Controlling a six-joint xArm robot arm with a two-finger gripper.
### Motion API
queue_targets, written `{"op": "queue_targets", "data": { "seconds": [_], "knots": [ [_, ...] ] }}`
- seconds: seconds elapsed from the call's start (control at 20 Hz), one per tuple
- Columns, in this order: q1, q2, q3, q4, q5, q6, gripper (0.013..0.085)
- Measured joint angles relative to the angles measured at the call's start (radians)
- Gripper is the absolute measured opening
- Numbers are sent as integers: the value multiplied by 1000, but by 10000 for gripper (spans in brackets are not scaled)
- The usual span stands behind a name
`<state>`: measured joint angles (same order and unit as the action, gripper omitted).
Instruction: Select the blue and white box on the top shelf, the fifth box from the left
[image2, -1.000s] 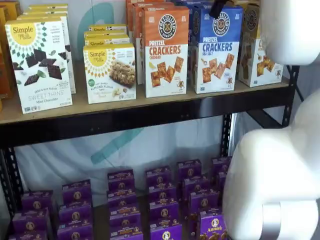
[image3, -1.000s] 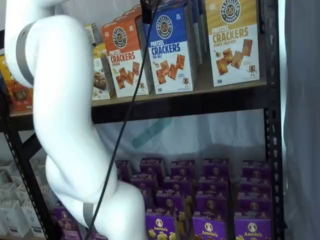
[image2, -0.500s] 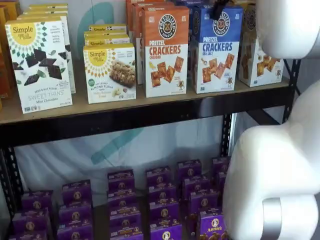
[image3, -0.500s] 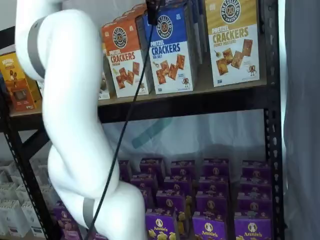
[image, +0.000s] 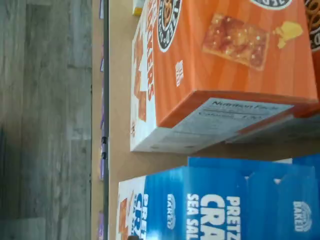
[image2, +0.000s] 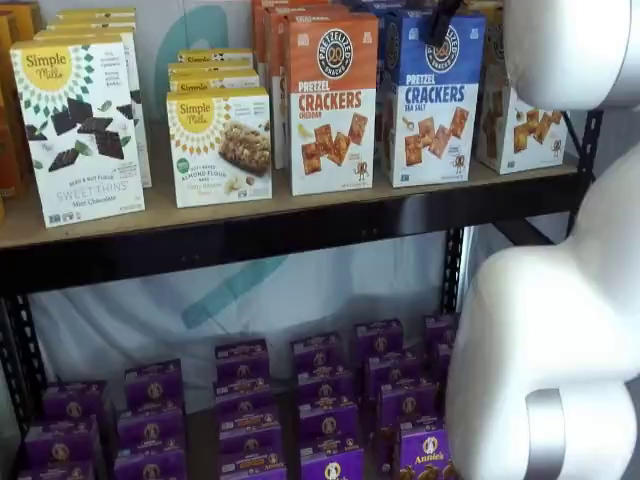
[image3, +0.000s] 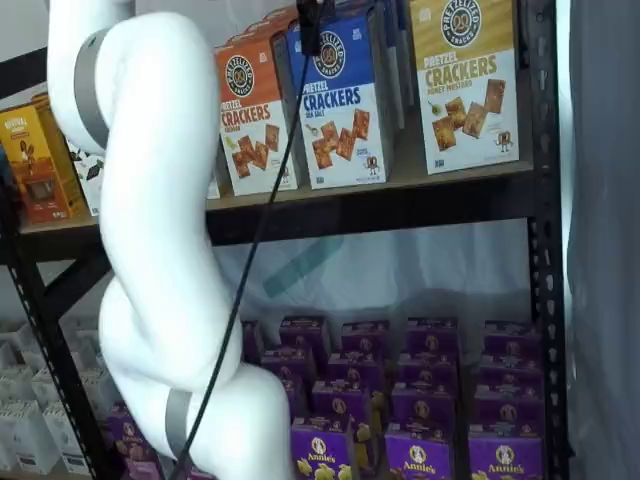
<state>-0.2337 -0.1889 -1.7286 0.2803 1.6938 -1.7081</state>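
The blue and white box (image2: 432, 100) stands upright on the top shelf (image2: 300, 232), between an orange-topped box and a yellow-topped box; it shows in both shelf views (image3: 340, 100). The gripper (image2: 439, 22) shows only as black fingers hanging at the box's top front edge, also seen in a shelf view (image3: 311, 22). No gap between the fingers can be made out. In the wrist view the blue box's top (image: 210, 205) lies close, beside the orange box (image: 215, 65), on the tan shelf board (image: 117, 125).
The orange Cheddar box (image2: 332, 100) stands just left of the blue one, and the yellow-topped box (image3: 465, 80) just right. Simple Mills boxes (image2: 80, 130) stand further left. Purple boxes (image2: 250, 400) fill the lower level. The white arm (image3: 150, 250) and its cable (image3: 250, 250) hang in front.
The white arm has shifted only slightly sideways in both shelf views. The black fingers have stayed at the top of the blue box, shifting only slightly. The boxes have not moved.
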Motion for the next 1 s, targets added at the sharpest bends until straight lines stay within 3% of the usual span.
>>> {"op": "queue_targets", "data": {
  "seconds": [0.5, 1.0],
  "knots": [
    [37, 62, -75, -79, 106, 13, 850],
    [60, 68, -72, -117, 122, 21, 850]
  ]
}}
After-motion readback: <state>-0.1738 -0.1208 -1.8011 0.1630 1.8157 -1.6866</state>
